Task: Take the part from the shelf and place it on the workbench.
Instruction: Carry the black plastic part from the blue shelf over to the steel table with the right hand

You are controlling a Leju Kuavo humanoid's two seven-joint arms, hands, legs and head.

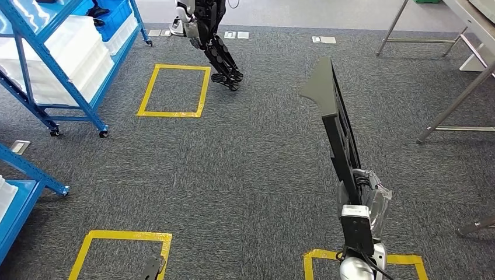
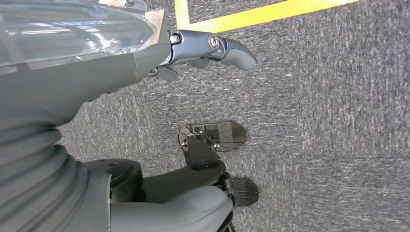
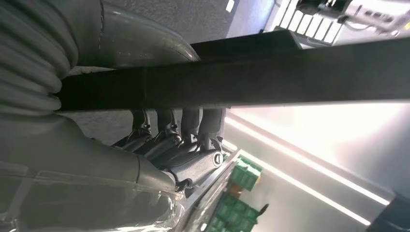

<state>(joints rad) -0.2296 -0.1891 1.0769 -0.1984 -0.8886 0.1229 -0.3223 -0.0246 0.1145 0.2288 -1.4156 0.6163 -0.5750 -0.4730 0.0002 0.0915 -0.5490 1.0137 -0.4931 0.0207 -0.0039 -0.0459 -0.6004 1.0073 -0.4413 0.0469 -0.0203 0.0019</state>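
Carry step in hand, judging by layout: long flat dark-grey plastic panel part [image 1: 335, 122] already off the shelf, held upright and edge-on above the grey carpet floor [image 1: 251, 169], well apart from the blue metal shelf rack with white bins [image 1: 64, 64] at upper left. Right hand [image 1: 363, 201] wrapped around lower end of the part; in right wrist view dark fingers [image 3: 167, 133] curled under the black bar of the part [image 3: 251, 77], thumb side over the top, so clenched on it, grip looks firm. Left hand [image 2: 193, 53] hanging low over carpet, fingers loosely curled, nothing in them, clear of the part. Yellow tape squares [image 1: 173, 90] marking floor spots. Legs of another dark humanoid robot [image 1: 213, 41] standing ahead, near the far tape square. Steel-legged desk [image 1: 461, 64] at right edge, top mostly out of frame.

Placing not yet done. Next move probably: turn and step right toward the desk, keep the tall part from swinging into the desk legs or edge, then tilt it flat and lower onto the top before letting go. Risk: long lever arm above the grip, part could tip or slip during walking.
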